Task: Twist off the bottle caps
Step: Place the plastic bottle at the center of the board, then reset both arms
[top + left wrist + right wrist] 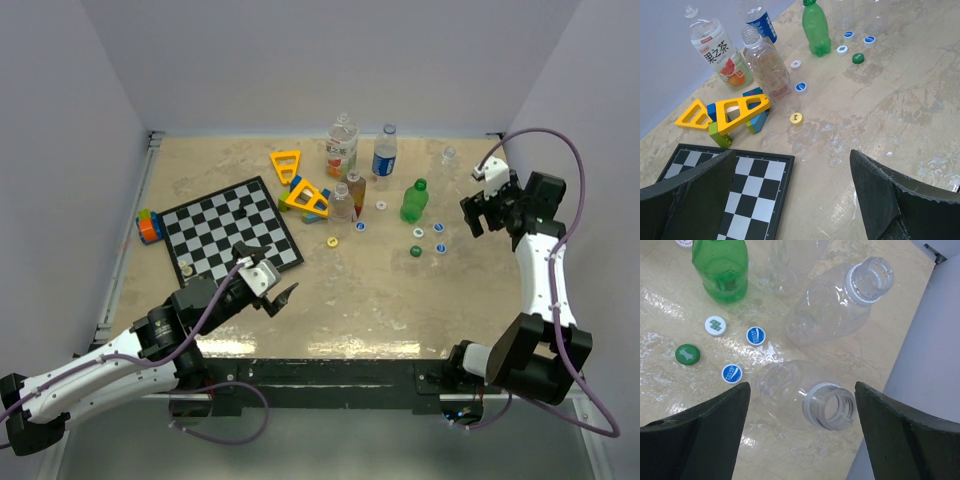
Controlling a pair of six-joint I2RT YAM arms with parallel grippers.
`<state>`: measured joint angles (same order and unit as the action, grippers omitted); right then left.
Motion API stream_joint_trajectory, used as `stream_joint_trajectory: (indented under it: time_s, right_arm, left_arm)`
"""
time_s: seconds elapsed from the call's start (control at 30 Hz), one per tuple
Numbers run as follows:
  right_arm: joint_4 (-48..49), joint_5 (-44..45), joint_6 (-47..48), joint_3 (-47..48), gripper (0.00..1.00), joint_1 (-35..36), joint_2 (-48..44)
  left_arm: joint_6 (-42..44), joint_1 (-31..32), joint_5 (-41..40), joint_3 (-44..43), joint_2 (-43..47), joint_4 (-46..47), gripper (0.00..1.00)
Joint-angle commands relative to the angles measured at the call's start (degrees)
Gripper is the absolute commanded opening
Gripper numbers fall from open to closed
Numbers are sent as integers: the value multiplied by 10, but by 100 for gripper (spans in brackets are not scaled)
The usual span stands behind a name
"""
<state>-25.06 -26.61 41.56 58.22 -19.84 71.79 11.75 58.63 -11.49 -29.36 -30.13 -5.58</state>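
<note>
Right gripper [801, 386] is hovering with fingers spread wide, gripping nothing, above an uncapped clear bottle [785, 385]. A second clear bottle [840, 305], also uncapped, is sitting just beyond. A green cap [688, 354], two blue caps [732, 373] and a white cap [715, 325] are lying loose near the green bottle [720, 265]. Left gripper [792, 152] is hanging wide open and empty by the checkerboard [755, 185].

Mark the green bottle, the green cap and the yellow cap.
green bottle [720, 275], right wrist view, on its body.
green cap [687, 354], right wrist view, centre of its top.
yellow cap [796, 118], left wrist view, centre of its top.
</note>
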Motion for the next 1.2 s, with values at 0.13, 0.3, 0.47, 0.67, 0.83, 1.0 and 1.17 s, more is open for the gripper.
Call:
stream_joint_trajectory:
  time_s: [0.13,0.3,0.47,0.67,0.83,1.0,1.17]
  right_arm:
    - [-37,-26,0,45,88,-1,-46]
    - [-60,-34,-3,67,88,-1,-75]
    - [-83,-52,-11,96,88,-2,-120]
    - [-123,-100,-39,153,96,-2,-148]
    - [-120,-114,-87,191,98,-1,-160]
    - [-92,-111,-174,224,98,-1,-170]
    - [-33,-128,-274,226,98,-1,-201]
  left_arm:
    - [11,0,5,-2,3,19,100]
    - [3,0,7,-2,9,19,100]
    - [-26,-1,-17,-11,17,13,100]
    - [-51,-13,-119,-53,-4,-3,100]
    - [-97,-78,-107,-125,-69,-15,100]
    - [-212,-227,21,-240,-169,-51,100]
    - [-281,-378,183,-342,-242,-60,100]
